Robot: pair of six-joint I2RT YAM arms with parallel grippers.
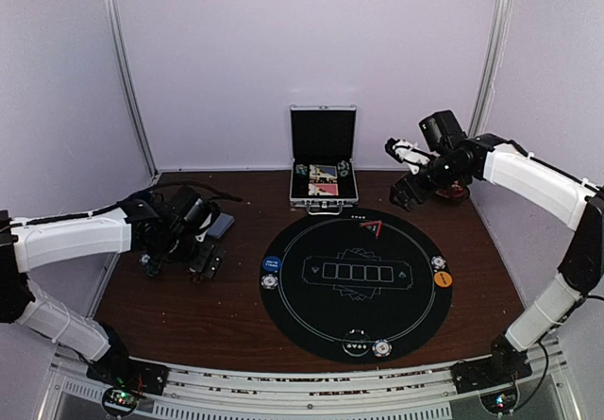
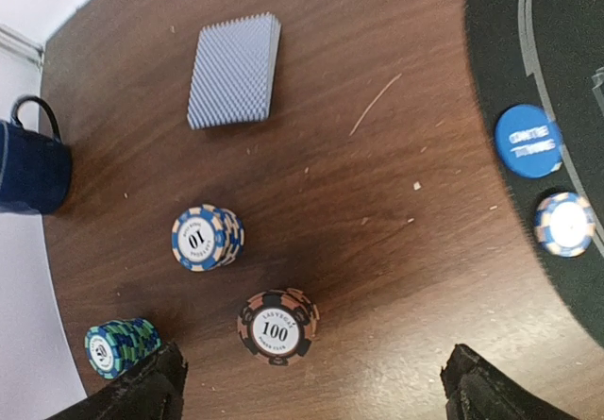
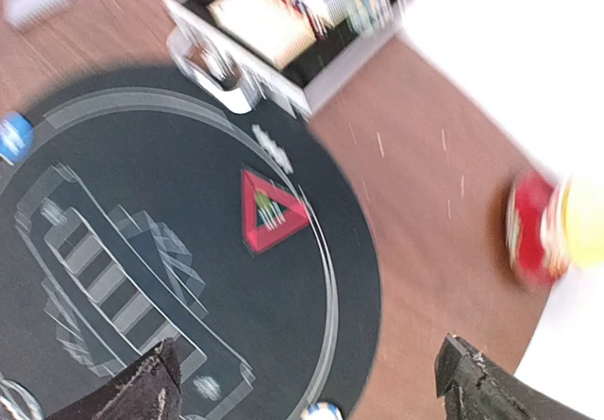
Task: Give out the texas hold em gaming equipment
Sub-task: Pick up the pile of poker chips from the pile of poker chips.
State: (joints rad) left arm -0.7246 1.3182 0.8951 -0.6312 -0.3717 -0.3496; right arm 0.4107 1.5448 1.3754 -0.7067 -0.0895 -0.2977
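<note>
Now: left tool [image 2: 311, 396] spread above brown striped-edge poker-chip stack [image 2: 276, 327], left of round black printed mat [image 1: 321, 324]; right tool [image 1: 403, 192] likewise spread, raised off mat's far-right edge.

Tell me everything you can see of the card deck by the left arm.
The deck is a stack of grey-blue cards with a fine patterned back, face down and flat on the brown table, one long edge slightly stepped. Nothing but the table touches it; the mug and chip stacks stand apart.
</note>
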